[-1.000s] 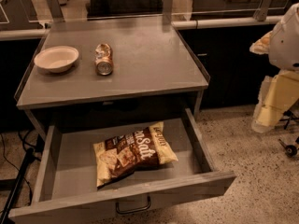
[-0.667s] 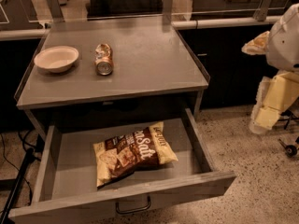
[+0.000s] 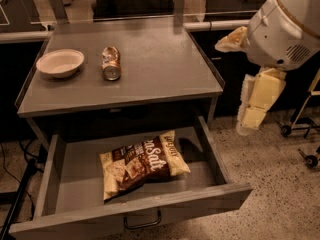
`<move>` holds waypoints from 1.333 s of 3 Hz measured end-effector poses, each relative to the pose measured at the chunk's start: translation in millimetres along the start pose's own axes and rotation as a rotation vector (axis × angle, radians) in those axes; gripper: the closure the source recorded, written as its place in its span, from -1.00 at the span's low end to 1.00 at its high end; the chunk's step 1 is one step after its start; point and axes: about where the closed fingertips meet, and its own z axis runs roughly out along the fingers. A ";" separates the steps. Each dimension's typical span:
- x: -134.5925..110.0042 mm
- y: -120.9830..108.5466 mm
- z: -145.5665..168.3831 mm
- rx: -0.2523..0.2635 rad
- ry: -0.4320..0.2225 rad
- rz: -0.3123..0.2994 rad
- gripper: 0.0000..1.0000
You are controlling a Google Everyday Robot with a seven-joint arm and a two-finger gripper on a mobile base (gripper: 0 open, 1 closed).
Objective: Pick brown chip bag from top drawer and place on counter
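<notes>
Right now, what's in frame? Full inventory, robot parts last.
brown chip bag: one, dark brown and pale yellow, lying flat in the open drawer
top drawer: one, grey metal, pulled out below the counter
counter: one, grey metal, above the drawer
bowl: one, pale, counter's left side
crushed can: one, gold, on the counter, right of the bowl
floor: speckled, pale, right of the drawer
arm: one, white, upper right
gripper: one, pale yellow, hanging right of the counter, above the floor, holding nothing visible
</notes>
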 end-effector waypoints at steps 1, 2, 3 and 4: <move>-0.6 0.1 0.5 0.000 0.000 -0.001 -1.00; -3.8 -6.3 26.8 -0.012 0.026 -0.046 -1.00; -3.3 -27.3 79.7 -0.051 0.069 -0.090 -1.00; -4.5 -26.2 83.6 -0.056 0.068 -0.093 -1.00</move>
